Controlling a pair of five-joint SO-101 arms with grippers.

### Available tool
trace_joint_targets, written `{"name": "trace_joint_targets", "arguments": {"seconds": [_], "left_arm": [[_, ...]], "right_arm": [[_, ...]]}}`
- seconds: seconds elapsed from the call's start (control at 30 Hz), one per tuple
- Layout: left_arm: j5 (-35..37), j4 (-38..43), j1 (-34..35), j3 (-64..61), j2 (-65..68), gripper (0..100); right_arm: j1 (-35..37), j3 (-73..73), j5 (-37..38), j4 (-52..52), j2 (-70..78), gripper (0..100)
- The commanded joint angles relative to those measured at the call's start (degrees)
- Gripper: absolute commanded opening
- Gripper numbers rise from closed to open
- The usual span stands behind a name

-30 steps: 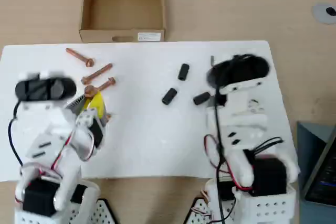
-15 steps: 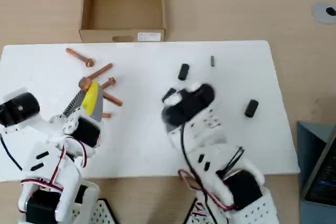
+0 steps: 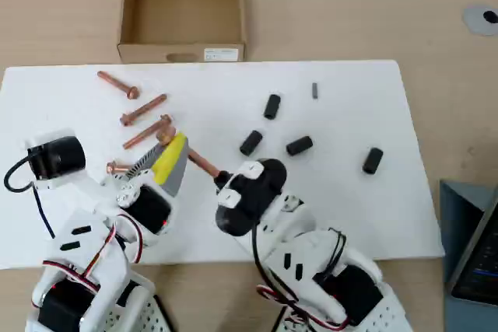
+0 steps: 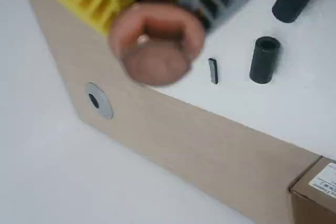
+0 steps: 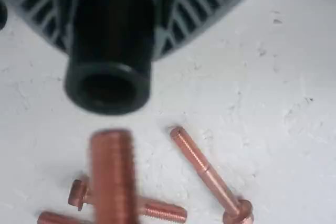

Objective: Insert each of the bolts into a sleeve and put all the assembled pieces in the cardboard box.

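The wooden desk (image 3: 451, 75) carries a white mat (image 3: 373, 207). At the mat's far edge, just off it, stands the open cardboard box (image 3: 124, 13); a small white label (image 3: 221, 54) sits on its near wall, the print too small to read.

The left gripper (image 3: 177, 149), one jaw yellow and one grey, is pinched on a copper-coloured bolt (image 3: 204, 164) close to its flanged head. The threaded shank sticks out over the mat toward the other arm. The right gripper (image 3: 231, 184) is clamped round a black sleeve (image 5: 109, 51), a short tube whose open mouth faces the bolt's tip. The tip sits just before that mouth, and whether the two touch cannot be told.

Four loose bolts (image 3: 144, 110) of the same copper colour lie scattered on the left arm's side of the mat, between the box and that arm. Four loose sleeves (image 3: 271, 106), black like the held one, lie apart from one another across the mat's middle and the right arm's side. A small dark pin (image 3: 314, 90) lies near the mat's far edge, beyond them
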State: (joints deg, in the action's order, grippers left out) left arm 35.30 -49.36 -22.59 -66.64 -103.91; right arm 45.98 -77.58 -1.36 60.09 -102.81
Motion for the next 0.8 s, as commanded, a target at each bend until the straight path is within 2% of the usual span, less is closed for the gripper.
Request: {"name": "trace_joint_targets", "arguments": {"seconds": [0.0, 0.13, 0.23, 0.43, 0.67, 0.77], "left_arm": [[0.1, 1.5, -0.8, 0.7, -0.6, 0], [-1.1, 1.1, -0.9, -0.1, -0.5, 0], [-4.2, 1.1, -3.5, -1.4, -0.5, 0], [-5.4, 1.1, -7.0, -3.3, -0.5, 0], [-15.5, 1.1, -7.1, -4.7, -0.5, 0], [-20.0, 0.9, -9.5, -4.8, -0.5, 0]], "right_arm": [[0.7, 0.2, 1.9, -1.6, -1.0, 0.9], [0.7, 0.5, 2.7, -1.6, -1.0, 0.9], [0.7, 0.5, 2.7, -1.8, -1.0, 0.9], [0.7, 0.5, 3.1, -3.6, -1.0, 0.9], [0.7, 0.5, 6.8, -3.5, -1.0, 0.9], [0.7, 0.5, 6.8, -3.5, -1.0, 0.9]]}}
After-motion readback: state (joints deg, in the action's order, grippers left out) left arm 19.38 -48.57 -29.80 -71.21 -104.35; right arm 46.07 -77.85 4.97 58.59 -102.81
